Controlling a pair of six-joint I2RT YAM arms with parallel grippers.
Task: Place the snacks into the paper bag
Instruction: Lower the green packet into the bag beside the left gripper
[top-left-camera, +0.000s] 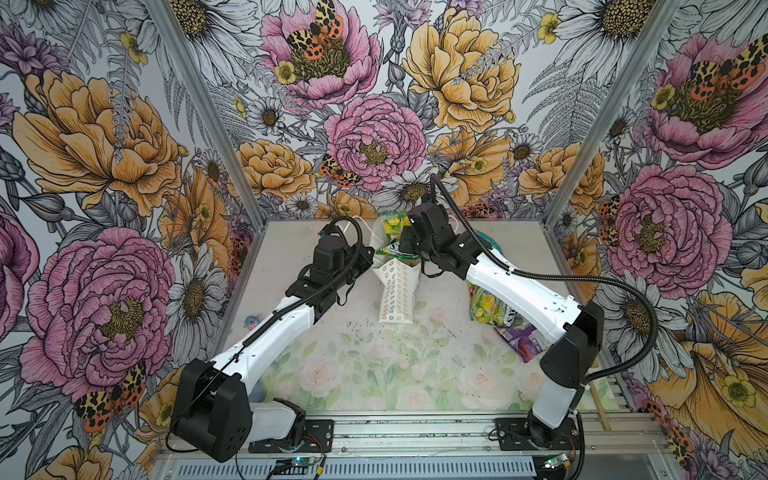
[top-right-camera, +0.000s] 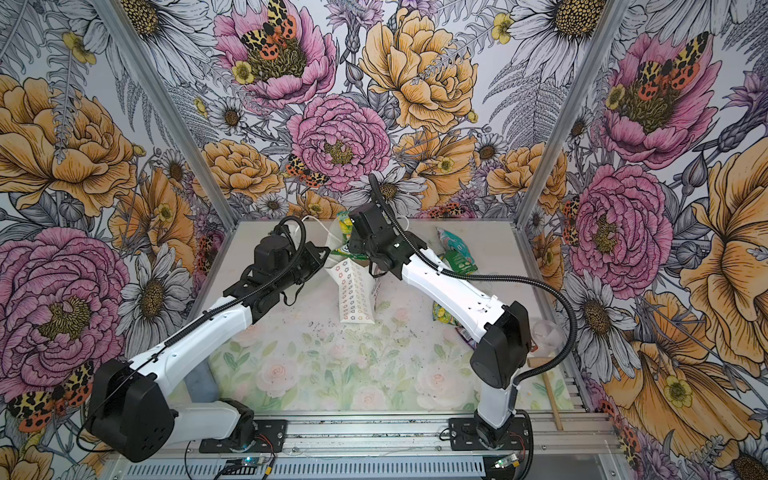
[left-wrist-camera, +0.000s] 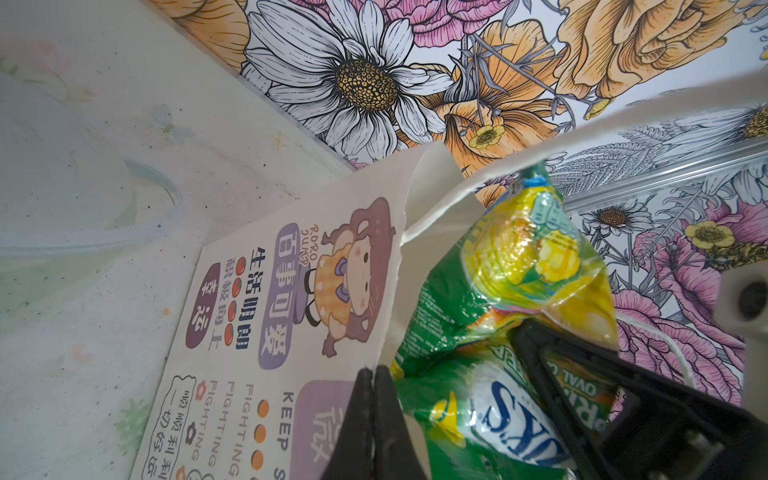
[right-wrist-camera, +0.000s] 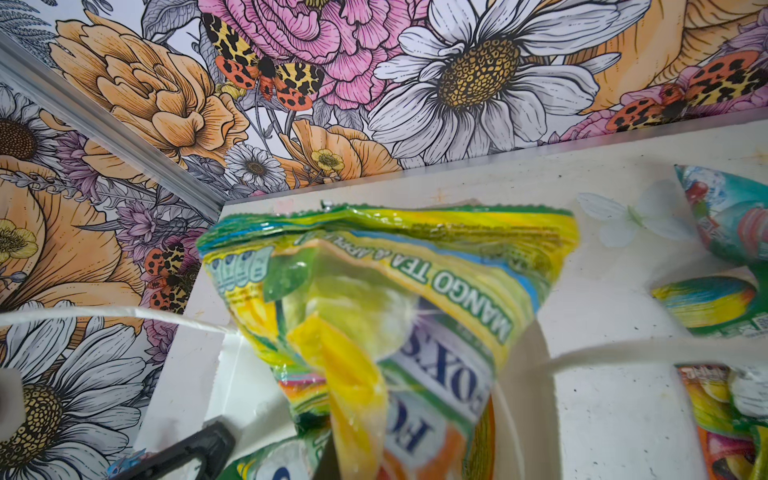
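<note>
The left claw (left-wrist-camera: 372, 376) is together, pinching the rim of the bag (top-left-camera: 395, 293). The left wrist view shows this pinch and the cartoon print on the bag's side, while both top views show only the flowered front. The right claw (left-wrist-camera: 536, 338), just beside the left one, is clamped on a green-yellow packet (right-wrist-camera: 374, 291) standing half in the bag's mouth, over a second packet (left-wrist-camera: 511, 415). Past the right claw, a teal packet (top-right-camera: 451, 241) and a purple packet (top-left-camera: 523, 338) lie on the tabletop (top-left-camera: 374, 374), and a cup (top-right-camera: 544, 332) shows in a top view.
</note>
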